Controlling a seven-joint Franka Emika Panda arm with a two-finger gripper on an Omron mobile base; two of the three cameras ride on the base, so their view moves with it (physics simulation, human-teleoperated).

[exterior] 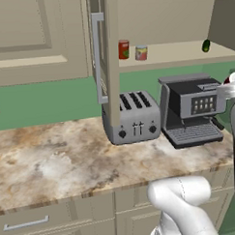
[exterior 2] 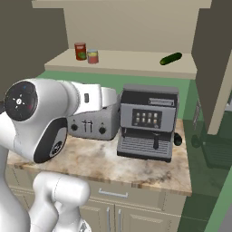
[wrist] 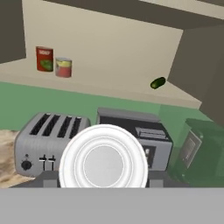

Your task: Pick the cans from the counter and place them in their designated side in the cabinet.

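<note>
Cans are sitting in two places. The yellow-and-red can (exterior: 141, 52) (exterior 2: 93, 56) (wrist: 64, 67), with its silvery top, is standing upright on the pale shelf (exterior: 175, 55) (exterior 2: 131, 63) of the cabinet (exterior 2: 122, 27), toward the shelf's left end. It is just beside a taller red can (exterior: 123, 49) (exterior 2: 80, 51) (wrist: 44, 59) bearing a green patch; whether the two are touching cannot be told. A small dark green object (exterior: 206, 46) (exterior 2: 171, 58) (wrist: 158, 82) is lying well apart from them, near the shelf's right end.

The second can (exterior: 233, 78) (wrist: 103, 156), dark red and white, is showing its round white end straight to the hand camera and hanging in the air above the appliances. The gripper (exterior: 228, 89) is appearing at the right edge of the left base view, widely set and seemingly clamped on this can, though its fingertips are hidden.

The cabinet door is standing open, its long grey bar handle (exterior: 97, 57) facing the left base camera edge-on. Below, a silver four-slot toaster (exterior: 131, 118) (exterior 2: 93, 124) (wrist: 48, 142) and a dark coffee machine (exterior: 191, 109) (exterior 2: 147, 122) (wrist: 144, 135) are sitting side by side on the counter (exterior: 53, 161) (exterior 2: 104, 165), against the green wall.
</note>
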